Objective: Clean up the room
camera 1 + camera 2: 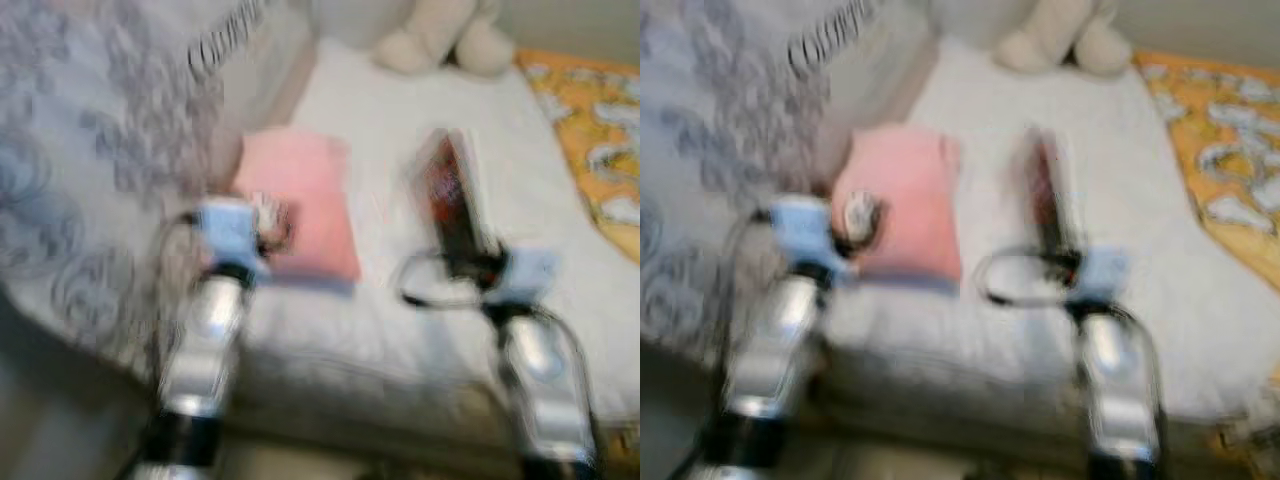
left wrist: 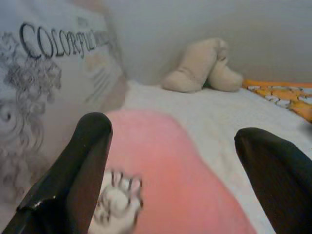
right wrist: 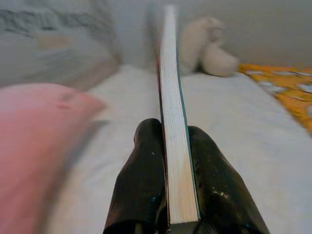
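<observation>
Spanning mid-frame, a white bed [image 1: 400, 180]; "COLORFUL" quilt [image 2: 44, 73] upper left; right gripper [image 3: 178, 146] pinches book [image 3: 173, 122], left gripper [image 2: 170, 161] wide.

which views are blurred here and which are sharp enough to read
Both eye views are motion-blurred: the arms, the pink pillow and the book smear. The right wrist view is sharpest up close, showing the book's page edges between the right end effector fingers, with the plush toy soft behind. The left wrist view is mildly soft, though the blanket lettering is partly legible.
</observation>
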`<state>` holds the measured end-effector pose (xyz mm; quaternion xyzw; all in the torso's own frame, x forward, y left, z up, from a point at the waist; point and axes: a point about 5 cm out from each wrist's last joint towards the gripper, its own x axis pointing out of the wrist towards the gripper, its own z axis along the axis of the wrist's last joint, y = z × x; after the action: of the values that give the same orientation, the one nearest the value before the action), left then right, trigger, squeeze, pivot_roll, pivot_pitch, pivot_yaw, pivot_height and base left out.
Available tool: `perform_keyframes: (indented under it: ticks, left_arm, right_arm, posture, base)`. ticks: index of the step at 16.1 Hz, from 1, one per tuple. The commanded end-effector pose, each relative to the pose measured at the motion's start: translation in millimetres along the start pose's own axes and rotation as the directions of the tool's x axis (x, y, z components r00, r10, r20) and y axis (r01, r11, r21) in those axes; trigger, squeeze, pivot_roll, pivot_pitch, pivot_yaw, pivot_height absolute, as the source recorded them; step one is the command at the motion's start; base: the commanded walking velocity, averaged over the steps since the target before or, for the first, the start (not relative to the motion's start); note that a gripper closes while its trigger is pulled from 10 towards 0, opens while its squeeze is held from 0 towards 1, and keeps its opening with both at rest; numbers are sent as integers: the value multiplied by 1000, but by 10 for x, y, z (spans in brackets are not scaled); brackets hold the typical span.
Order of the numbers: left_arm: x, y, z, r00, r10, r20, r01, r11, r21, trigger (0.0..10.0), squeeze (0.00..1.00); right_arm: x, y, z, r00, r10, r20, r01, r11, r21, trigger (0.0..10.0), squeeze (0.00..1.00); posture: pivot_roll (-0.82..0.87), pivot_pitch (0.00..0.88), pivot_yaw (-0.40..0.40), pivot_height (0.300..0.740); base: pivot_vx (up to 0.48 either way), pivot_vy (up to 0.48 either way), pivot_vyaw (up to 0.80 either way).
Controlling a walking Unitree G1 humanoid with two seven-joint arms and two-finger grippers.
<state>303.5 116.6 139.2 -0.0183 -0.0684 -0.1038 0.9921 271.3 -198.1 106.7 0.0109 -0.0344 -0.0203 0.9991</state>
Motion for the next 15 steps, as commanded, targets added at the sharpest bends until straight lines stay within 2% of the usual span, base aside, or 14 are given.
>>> perform_keyframes:
  ticks: [1,3,6,8,10,13,15]
  left_arm:
    - [3,115,42,1000,23,14,-23,999,24,10000,0]
    - [69,103,51,1000,-12,9,11,999,45,10000,0]
    - [195,192,142,1000,-2,24,1,999,41,10000,0]
    - [221,241,192,999,7,35,-8,1000,29,10000,0]
    - [182,278,208,999,6,33,-7,999,36,10000,0]
    - [54,353,211,1000,0,8,-1,998,70,10000,0]
    - [18,395,222,1000,4,-2,-3,997,82,10000,0]
  right_arm:
    - [71,126,152,997,42,70,-43,999,14,10000,0]
    - [126,147,143,997,46,57,-47,999,13,10000,0]
    - [369,224,106,997,77,7,-77,996,40,10000,0]
    - [506,298,46,995,93,-28,-91,992,83,10000,0]
    - [631,445,-59,990,114,-79,-98,979,179,10000,0]
    - [706,713,-189,975,167,-143,-118,947,299,10000,0]
    - [705,740,-289,972,147,-184,-76,935,347,10000,0]
  posture:
    - [-59,0,-19,740]
    - [-57,0,-20,740]
    - [-57,0,-4,740]
    - [-42,0,9,740]
    - [-15,18,25,740]
    - [39,86,41,740]
    - [61,109,51,740]
  base:
    - [480,0,0]
    - [240,0,0]
    - [0,0,0]
    - [0,0,0]
    - [0,0,0]
    - [0,0,0]
    - [0,0,0]
